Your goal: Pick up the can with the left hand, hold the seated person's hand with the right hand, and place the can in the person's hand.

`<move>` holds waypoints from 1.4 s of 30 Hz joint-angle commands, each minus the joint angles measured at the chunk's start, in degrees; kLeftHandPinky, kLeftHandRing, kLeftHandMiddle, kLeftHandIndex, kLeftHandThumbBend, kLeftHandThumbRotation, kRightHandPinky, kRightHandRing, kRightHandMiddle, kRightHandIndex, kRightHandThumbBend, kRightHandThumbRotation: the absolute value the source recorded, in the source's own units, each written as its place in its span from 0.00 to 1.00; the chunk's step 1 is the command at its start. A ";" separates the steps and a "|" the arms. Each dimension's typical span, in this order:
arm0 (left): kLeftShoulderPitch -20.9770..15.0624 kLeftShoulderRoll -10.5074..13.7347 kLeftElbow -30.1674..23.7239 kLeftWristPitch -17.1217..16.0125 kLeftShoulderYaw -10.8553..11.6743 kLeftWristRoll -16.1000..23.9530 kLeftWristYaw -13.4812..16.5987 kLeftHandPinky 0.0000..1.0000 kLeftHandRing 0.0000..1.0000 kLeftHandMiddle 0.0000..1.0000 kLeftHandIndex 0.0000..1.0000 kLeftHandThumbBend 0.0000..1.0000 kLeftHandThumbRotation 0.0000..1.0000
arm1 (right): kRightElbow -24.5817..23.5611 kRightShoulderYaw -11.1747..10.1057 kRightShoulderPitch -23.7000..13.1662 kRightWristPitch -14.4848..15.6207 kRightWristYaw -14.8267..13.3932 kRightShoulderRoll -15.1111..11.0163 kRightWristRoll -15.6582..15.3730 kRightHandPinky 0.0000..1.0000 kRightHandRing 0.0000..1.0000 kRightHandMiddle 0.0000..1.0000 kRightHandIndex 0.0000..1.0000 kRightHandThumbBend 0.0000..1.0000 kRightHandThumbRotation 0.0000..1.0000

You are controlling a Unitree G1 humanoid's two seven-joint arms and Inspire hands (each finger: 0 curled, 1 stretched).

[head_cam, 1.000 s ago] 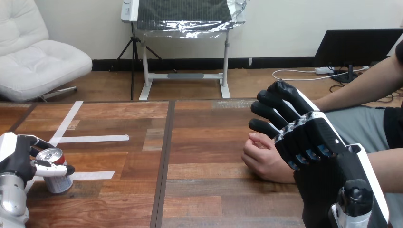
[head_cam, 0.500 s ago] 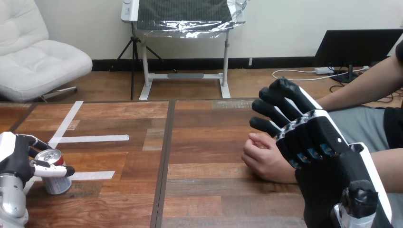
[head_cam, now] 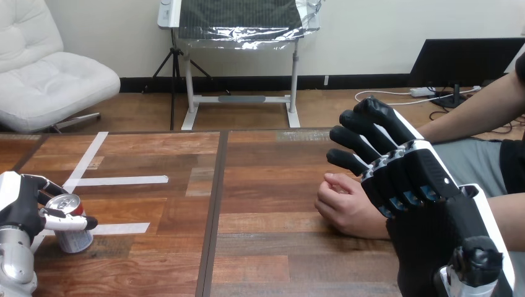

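Wrapping fingers and thumb round the can [head_cam: 74, 238] standing on the table [head_cam: 266, 247] at lower left, the left hand [head_cam: 18, 207] looks ready to lift it, while the right hand [head_cam: 421, 204] (fingers straight, holding nothing) hangs close by the person's hand [head_cam: 343, 204] at centre right, seemingly poised to take it.

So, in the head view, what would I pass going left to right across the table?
left hand, curled round the can → can → white tape strips → person's hand → right hand, open
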 commanded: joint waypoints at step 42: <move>1.84 0.24 -15.12 -2.13 4.37 -2.96 -2.44 0.29 0.35 0.40 0.47 0.82 0.00 | 2.20 -4.66 -6.50 2.96 -3.44 0.03 -7.50 0.87 0.90 0.89 0.90 0.93 0.82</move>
